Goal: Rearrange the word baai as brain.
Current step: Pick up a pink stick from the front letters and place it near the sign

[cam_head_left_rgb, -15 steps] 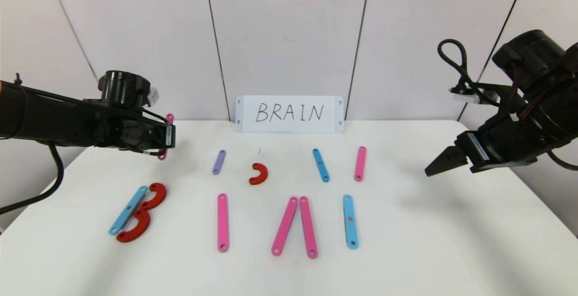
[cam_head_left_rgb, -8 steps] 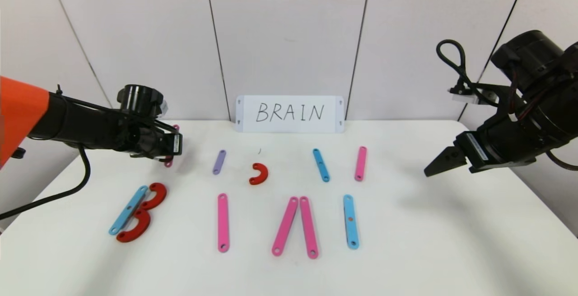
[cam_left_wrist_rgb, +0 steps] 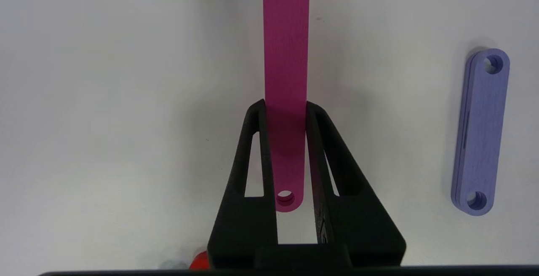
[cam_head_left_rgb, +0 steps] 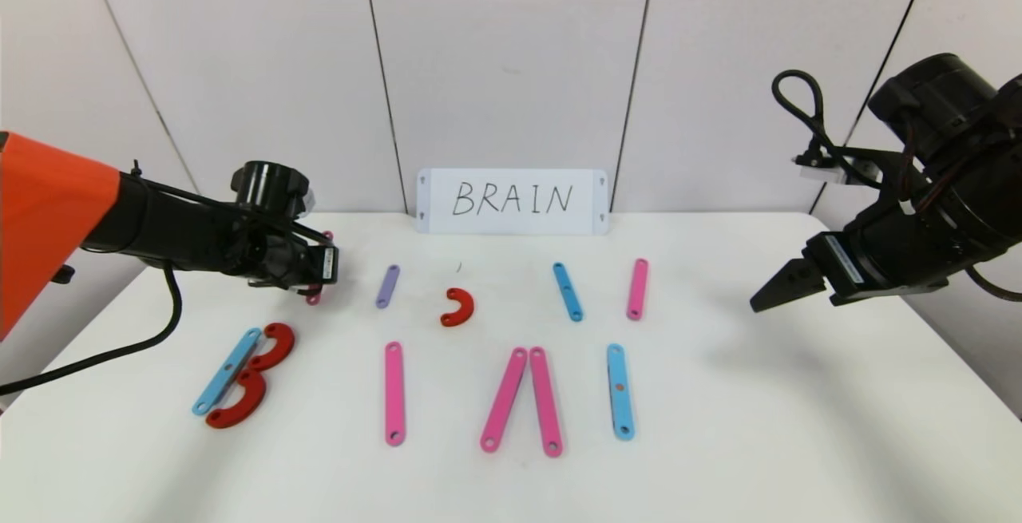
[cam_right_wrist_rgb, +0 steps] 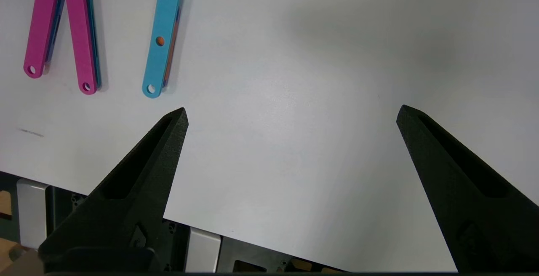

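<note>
The head view looks forward and down from above the near edge of the surface (cam_head_left_rgb: 718, 443), taking in its whole width up to the back wall. The left wrist view looks close down along its end effector (cam_left_wrist_rgb: 286, 111) at a pink bar (cam_left_wrist_rgb: 286, 36) and purple bar (cam_left_wrist_rgb: 480, 132), both also in the head view. The right wrist view looks down from higher, sharing the blue bar (cam_right_wrist_rgb: 162, 36) with the head view.

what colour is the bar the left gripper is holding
Pink: the bar is clamped in the left gripper, clearest in the left wrist view.
</note>
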Tool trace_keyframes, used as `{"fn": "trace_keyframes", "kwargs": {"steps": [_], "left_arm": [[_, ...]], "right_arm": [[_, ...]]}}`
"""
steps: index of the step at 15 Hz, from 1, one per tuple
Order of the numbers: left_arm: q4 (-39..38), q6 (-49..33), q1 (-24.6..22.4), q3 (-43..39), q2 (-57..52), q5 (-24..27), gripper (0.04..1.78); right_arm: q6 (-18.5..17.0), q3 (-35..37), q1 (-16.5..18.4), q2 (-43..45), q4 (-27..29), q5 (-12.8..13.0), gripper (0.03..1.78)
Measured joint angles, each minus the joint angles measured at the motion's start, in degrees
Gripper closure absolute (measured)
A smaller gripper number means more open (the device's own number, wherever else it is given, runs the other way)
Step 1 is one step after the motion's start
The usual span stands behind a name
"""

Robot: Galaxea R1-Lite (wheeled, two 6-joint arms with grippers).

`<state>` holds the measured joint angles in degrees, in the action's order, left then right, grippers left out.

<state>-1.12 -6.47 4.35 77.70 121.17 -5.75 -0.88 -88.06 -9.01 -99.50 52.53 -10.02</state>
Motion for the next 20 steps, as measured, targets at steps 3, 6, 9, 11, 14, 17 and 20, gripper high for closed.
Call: {"fn": "trace_keyframes", "kwargs": {"steps": [3, 6, 9, 11, 14, 17, 20], "left_arm": [[-0.02, -1.35, 1.13, -0.06, 0.55, 0.02, 1.54], [-0.02, -1.54, 1.93, -0.06, 1.15, 0.02, 1.54], [0.44, -1.46, 2.04, -0.26, 1.45, 0.02, 1.54], [0.44, -1.54, 2.06, -0.3, 1.48, 0.06, 1.5], [0.13, -1.65, 2.08, -0.22, 1.37, 0.06, 1.26], [0.02, -1.76, 2.08, -0.23, 0.93, 0.11, 0.77], [0.41, -2.6, 2.36, -0.67, -0.67, 0.05, 0.32]], "right_arm": [[0.0, 0.09, -0.02, 0.0, 0.02, 0.0, 0.07], [0.0, 0.09, -0.02, 0.0, 0.0, 0.0, 0.07], [0.0, 0.09, -0.02, 0.05, 0.02, 0.0, 0.07], [0.0, 0.09, -0.02, 0.05, 0.02, 0.0, 0.07], [0.0, 0.15, -0.02, 0.07, 0.04, -0.12, 0.07], [0.09, 0.33, -0.02, 0.2, 0.0, -0.2, 0.07], [0.09, 0.35, 0.02, 0.27, -0.07, -0.17, 0.07]]}}
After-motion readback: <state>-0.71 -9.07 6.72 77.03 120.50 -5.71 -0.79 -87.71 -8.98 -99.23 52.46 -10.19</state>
